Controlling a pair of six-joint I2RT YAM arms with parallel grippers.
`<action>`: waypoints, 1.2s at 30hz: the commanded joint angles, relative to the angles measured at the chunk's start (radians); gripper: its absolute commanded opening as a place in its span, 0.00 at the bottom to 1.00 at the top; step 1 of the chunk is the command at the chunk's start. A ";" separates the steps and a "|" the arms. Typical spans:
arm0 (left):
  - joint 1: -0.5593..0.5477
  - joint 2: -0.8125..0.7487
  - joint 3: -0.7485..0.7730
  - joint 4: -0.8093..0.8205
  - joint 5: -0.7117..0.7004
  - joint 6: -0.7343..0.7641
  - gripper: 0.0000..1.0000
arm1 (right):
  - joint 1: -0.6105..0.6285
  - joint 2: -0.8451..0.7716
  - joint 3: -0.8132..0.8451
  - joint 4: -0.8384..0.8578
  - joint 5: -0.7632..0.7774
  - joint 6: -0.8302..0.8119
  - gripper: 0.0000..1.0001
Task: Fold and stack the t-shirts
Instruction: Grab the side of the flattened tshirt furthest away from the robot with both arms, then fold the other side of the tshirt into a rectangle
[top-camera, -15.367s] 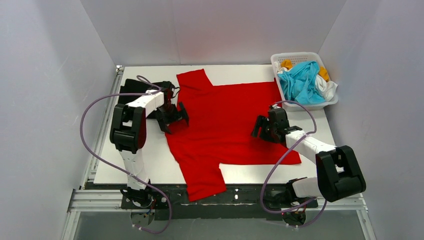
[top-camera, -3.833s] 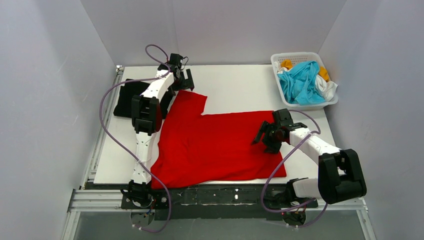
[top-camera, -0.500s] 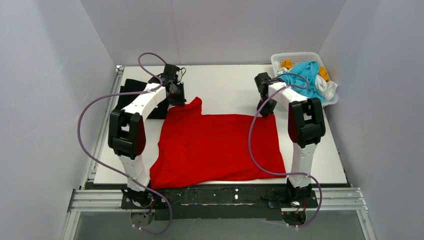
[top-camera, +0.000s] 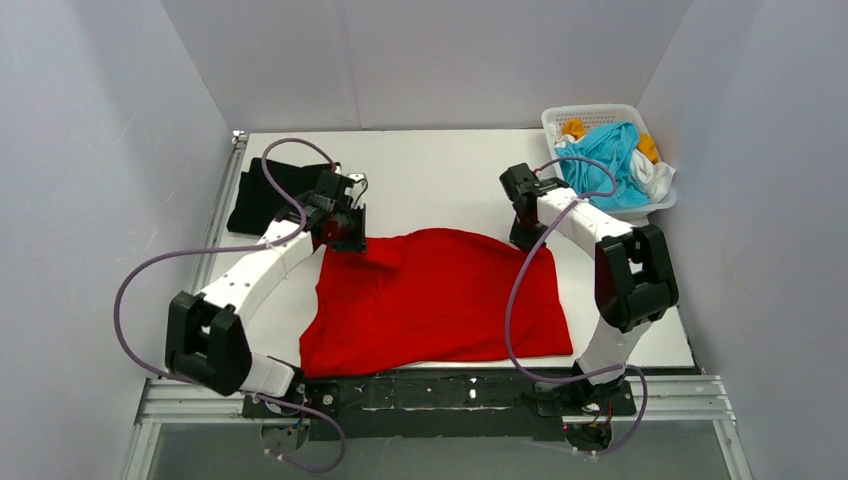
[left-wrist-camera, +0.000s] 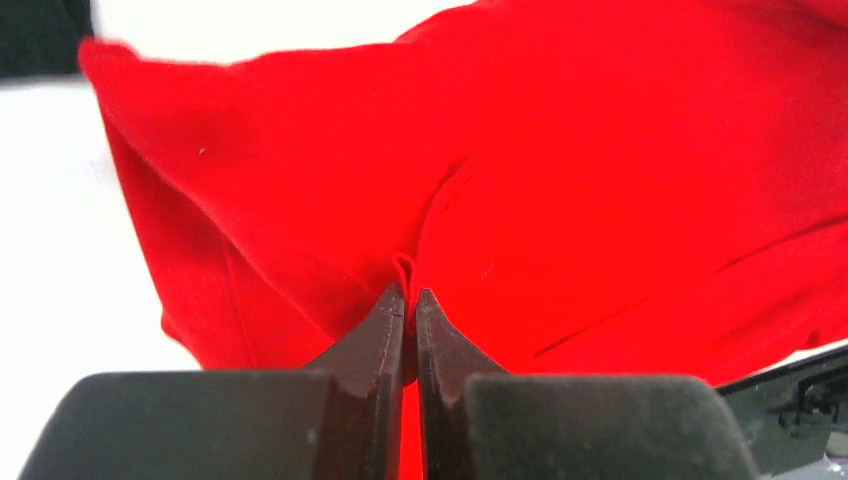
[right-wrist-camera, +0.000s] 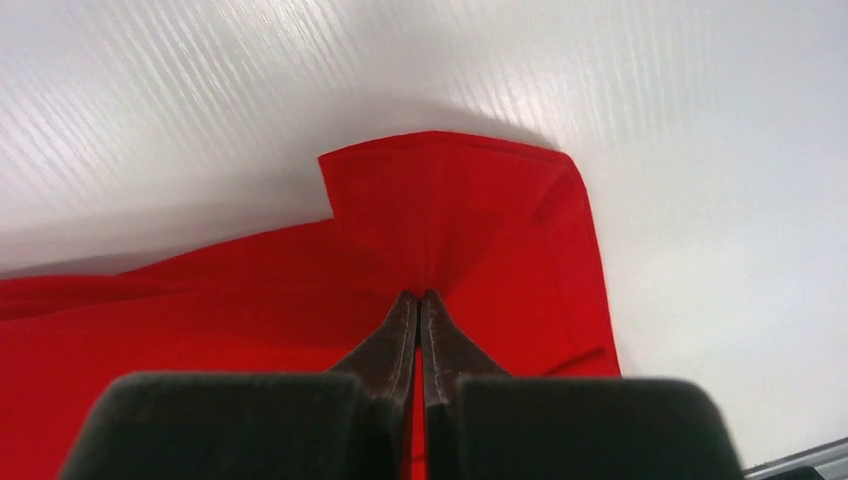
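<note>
A bright red t-shirt (top-camera: 430, 295) lies spread over the middle of the white table, its far edge lifted into a fold. My left gripper (top-camera: 338, 238) is shut on the shirt's far left corner; in the left wrist view a pinch of red cloth (left-wrist-camera: 404, 270) sits between the closed fingertips (left-wrist-camera: 410, 298). My right gripper (top-camera: 528, 240) is shut on the far right corner, and red fabric (right-wrist-camera: 450, 200) fans out from its tips (right-wrist-camera: 419, 296). A black t-shirt (top-camera: 270, 190) lies folded at the far left. Cyan, white and orange-yellow t-shirts (top-camera: 600, 160) fill the basket.
The white lattice basket (top-camera: 560, 118) stands at the table's far right corner. Grey walls close in on three sides. A metal rail (top-camera: 440, 392) runs along the near edge, where the arm bases sit. Purple cables loop beside both arms.
</note>
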 joint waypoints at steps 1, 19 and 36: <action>-0.013 -0.160 -0.112 -0.127 -0.053 -0.049 0.00 | 0.009 -0.113 -0.055 -0.006 0.044 -0.013 0.01; -0.144 -0.662 -0.359 -0.477 -0.203 -0.560 0.00 | 0.012 -0.335 -0.200 0.020 0.023 -0.100 0.01; -0.278 -0.811 -0.550 -0.569 -0.052 -0.734 0.14 | 0.013 -0.331 -0.258 0.029 0.067 -0.109 0.07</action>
